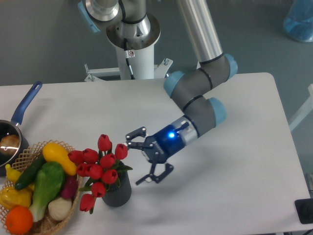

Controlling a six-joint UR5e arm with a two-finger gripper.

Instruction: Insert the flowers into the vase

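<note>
The fingers (136, 132) are spread wide and grip nothing; the gripper (143, 157) hangs just right of the flowers (97, 165), apart from them. The flowers stand in the vase (116, 192), leaning left over the basket (73, 201) of toy vegetables (46, 186). A saucepan (14, 130) sits at the table's (234, 161) left edge.

The flowers (98, 169) are a bunch of red tulip buds with green leaves, and they stand in the vase (117, 192) with their stems down in its mouth. The heads spread wide above the rim and lean toward the left, with one bud drooping low beside the vase's left side. The vase is a small dark grey cylinder, upright on the white table (234, 196), largely hidden under the blooms.
</note>
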